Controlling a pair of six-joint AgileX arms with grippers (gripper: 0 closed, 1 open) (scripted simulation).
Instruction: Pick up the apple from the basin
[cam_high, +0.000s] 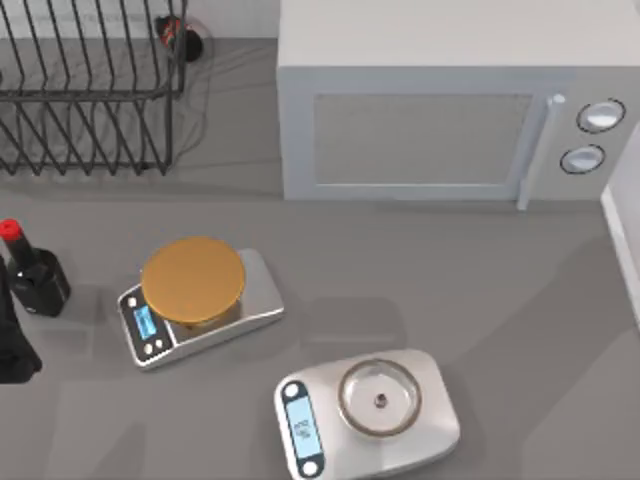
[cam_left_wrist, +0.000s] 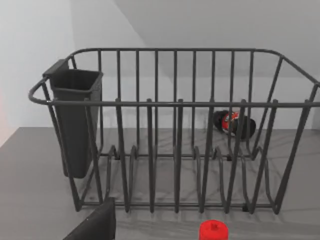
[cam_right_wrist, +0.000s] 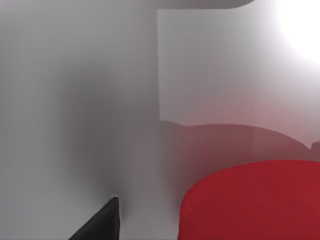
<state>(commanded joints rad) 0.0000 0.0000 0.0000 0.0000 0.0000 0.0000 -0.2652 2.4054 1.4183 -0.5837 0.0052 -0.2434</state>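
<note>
The apple (cam_right_wrist: 255, 200) is a bright-red rounded mass very close in the right wrist view, against the pale walls of the basin (cam_right_wrist: 210, 70). One dark fingertip (cam_right_wrist: 102, 222) of my right gripper shows beside the apple, a gap apart from it; its other finger is hidden. A white rim at the table's right edge in the top view looks like the basin (cam_high: 622, 240). My left arm (cam_high: 12, 345) sits at the table's left edge, and one dark fingertip (cam_left_wrist: 97, 225) of its gripper shows in the left wrist view.
A microwave (cam_high: 440, 100) stands at the back right, a wire dish rack (cam_high: 85, 90) with a dark cup (cam_left_wrist: 75, 120) at the back left. A dark bottle with a red cap (cam_high: 30, 270) stands by my left arm. Two scales (cam_high: 195, 295) (cam_high: 370, 410) sit in front.
</note>
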